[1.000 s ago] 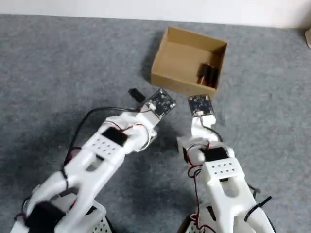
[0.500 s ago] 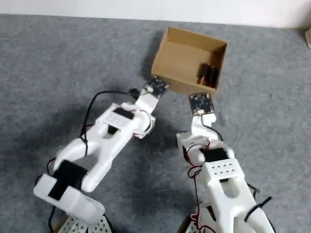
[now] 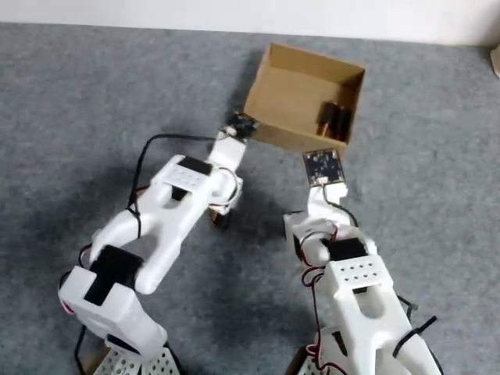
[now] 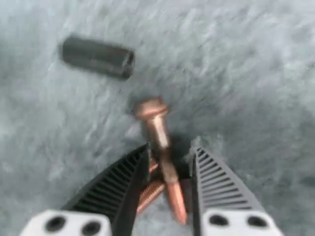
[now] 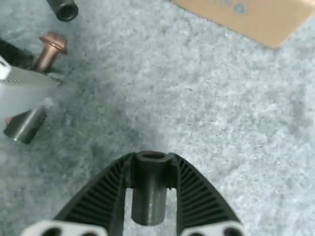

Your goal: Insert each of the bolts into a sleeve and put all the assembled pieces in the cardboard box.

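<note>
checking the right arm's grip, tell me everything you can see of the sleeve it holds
The sleeve is a short dark tube, metal by its look, its open end showing a hollow bore. It lies lengthwise between the black ribbed fingers of the right gripper, touching both, open end pointing away from the wrist, over grey carpet.

Grey, coarse carpet lies under the left gripper and the right gripper and spreads out on all sides of them. Well beyond both, a pale plain strip borders its far edge. The light is soft and even.
</note>
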Action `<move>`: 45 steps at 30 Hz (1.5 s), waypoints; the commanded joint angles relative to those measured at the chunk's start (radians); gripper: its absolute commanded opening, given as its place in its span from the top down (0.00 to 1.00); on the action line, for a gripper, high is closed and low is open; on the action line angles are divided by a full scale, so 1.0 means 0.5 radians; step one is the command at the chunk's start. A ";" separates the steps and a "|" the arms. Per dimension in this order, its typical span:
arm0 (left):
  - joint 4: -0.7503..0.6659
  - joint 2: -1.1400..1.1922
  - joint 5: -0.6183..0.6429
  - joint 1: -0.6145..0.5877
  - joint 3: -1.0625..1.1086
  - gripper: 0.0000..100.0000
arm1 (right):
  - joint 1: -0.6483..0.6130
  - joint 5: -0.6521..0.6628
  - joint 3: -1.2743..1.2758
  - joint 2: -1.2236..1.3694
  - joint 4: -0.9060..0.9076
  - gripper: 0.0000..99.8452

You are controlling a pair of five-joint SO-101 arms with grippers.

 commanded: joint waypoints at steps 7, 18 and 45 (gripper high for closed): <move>0.172 -0.038 0.089 -0.084 -0.054 0.86 | 0.017 0.031 -0.008 -0.048 -0.063 1.00; 0.184 0.044 -0.058 0.051 -0.124 0.85 | 0.017 0.031 -0.005 -0.048 -0.063 1.00; 1.010 0.784 -0.068 -0.017 -1.082 0.90 | 0.017 0.028 -0.002 -0.048 -0.063 1.00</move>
